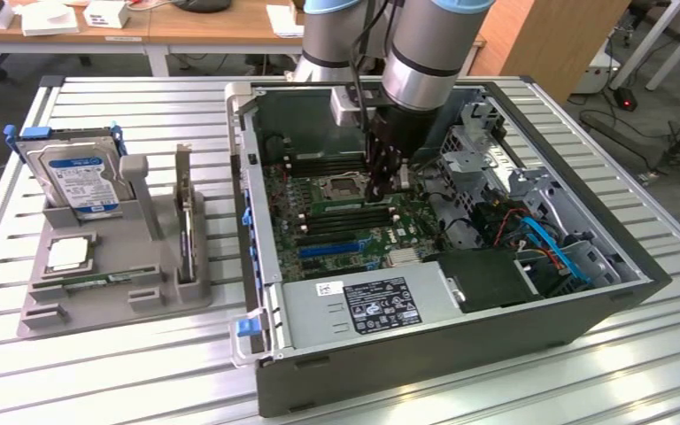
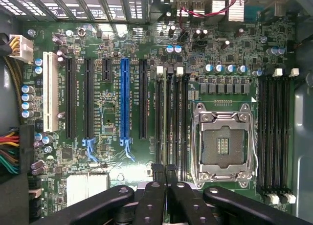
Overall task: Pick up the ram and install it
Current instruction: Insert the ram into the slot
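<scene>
Black metal fingers of my pincer [image 2: 165, 168], pressed together at the tips. No gap between them, and nothing gripped that I can make out. Empty, by my reading.

Just under the tips is the near end of a bank of black memory slots [image 2: 171, 117], with white latches at the far end. From above one slot shows a pale green line up to my fingertips, so I can tell that it already carries a stick. The CPU socket [image 2: 222, 144] sits beside the bank in its steel frame, and a second slot bank [image 2: 274, 137] lies beyond it. A blue expansion slot [image 2: 124, 100] is on the other side.

In the exterior view I hang upright, low inside the open tower case [image 1: 435, 372], over the middle of the motherboard. The power supply [image 1: 364, 305] lies toward the camera.

Farther out, on the slatted table [image 1: 139, 381] at the exterior view's left, stands a grey holder [image 1: 92, 308], well apart from me. The hard drive [image 1: 81, 177] stands in it, with the expansion card [image 1: 183, 221] on edge beside it. In the groove behind the empty front one lies a thin green stick, which I do not take for the ram [image 1: 104, 281] I am to install. It lies flat and untouched.

Judgement: the pick-up is done, and I am over the install site. A pick calls for parted jaws, a lift clear of the case wall, and a grip across the stick's thin faces. Seating calls for the stick edge-down, in line with a slot, with the latches open.
</scene>
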Controlling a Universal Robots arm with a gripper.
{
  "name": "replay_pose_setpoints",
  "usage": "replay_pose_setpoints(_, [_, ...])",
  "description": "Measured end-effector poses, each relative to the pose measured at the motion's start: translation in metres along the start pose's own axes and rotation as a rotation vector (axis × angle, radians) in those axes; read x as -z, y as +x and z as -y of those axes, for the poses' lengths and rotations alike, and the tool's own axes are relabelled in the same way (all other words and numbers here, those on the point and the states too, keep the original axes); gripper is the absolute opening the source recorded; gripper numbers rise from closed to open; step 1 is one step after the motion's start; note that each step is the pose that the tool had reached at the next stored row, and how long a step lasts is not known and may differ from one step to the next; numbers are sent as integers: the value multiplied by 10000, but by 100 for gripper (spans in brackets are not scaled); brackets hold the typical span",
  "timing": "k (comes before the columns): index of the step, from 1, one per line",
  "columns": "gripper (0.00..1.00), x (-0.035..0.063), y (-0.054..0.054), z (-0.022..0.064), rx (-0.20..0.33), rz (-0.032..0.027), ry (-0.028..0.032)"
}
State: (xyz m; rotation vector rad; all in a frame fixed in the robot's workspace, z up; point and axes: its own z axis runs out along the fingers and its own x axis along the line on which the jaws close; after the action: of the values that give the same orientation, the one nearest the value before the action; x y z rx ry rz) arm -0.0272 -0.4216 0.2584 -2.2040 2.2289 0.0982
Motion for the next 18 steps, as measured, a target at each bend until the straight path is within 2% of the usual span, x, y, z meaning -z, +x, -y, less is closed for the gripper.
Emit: replay_pose_setpoints(18, [10, -71, 4, 3, 19, 1, 3])
